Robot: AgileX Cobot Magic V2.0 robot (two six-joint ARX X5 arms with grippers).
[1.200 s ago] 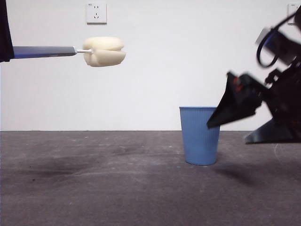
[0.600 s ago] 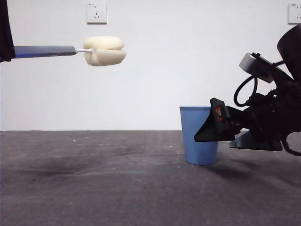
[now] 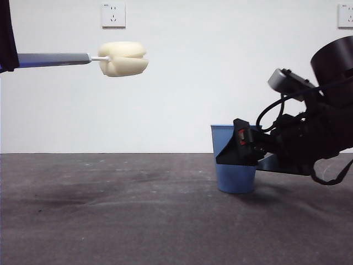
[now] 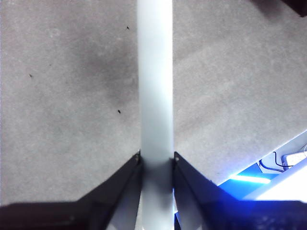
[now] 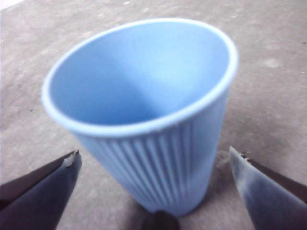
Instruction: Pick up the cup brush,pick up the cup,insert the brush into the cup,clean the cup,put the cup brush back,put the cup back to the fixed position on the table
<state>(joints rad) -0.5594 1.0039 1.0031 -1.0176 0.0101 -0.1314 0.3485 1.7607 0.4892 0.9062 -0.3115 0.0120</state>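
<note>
Scuffed grey-brown table (image 3: pixel 110 215) runs back to a white wall with a socket (image 3: pixel 113 15). On it the blue ribbed cup (image 3: pixel 231 171) stands upright, the right gripper (image 5: pixel 156 179) level with it, jaws spread wide on either side, not touching. High above the table, the left gripper (image 4: pixel 156 160) is clamped on the cup brush (image 3: pixel 121 59), handle level.

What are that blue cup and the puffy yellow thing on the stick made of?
The cup looks like thin matte plastic: even blue, fine moulded ribs, a smooth rolled rim. The cup brush head looks like soft foam sponge, cream and lobed; its handle seems smooth grey plastic, though the close view is blurred.
</note>
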